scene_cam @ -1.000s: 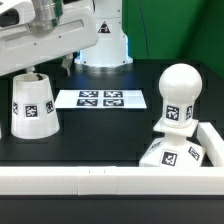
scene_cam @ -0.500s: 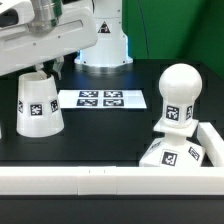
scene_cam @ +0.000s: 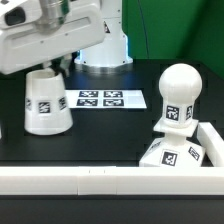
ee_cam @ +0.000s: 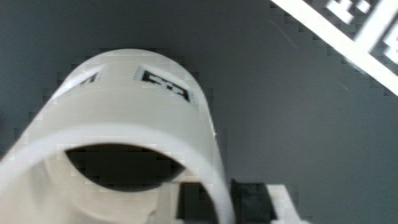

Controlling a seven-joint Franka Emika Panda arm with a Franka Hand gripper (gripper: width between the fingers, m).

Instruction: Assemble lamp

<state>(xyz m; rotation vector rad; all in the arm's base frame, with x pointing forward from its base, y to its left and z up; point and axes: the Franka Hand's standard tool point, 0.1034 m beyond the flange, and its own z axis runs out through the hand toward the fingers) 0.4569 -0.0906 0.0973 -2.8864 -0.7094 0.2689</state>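
The white tapered shade (scene_cam: 47, 100) stands mouth-down on the black table at the exterior view's left, slightly tilted, with a tag on its side. My gripper (scene_cam: 43, 68) is over its narrow top, shut on the rim. In the wrist view the shade (ee_cam: 134, 110) fills the left part of the frame, and the rim wall sits between my gripper's (ee_cam: 226, 200) two black pads. The rounded bulb (scene_cam: 178, 92) stands on its neck on the square base (scene_cam: 172, 155) at the exterior view's right, against the white wall's corner.
The marker board (scene_cam: 100, 99) lies flat behind the shade and shows in the wrist view (ee_cam: 365, 30). A low white wall (scene_cam: 90, 181) runs along the front and up the right side. The robot's white pedestal (scene_cam: 105, 45) stands at the back.
The shade, held in my gripper, has moved toward the exterior view's right, closer to the marker board, and now tilts a little. The bulb and base have not moved.
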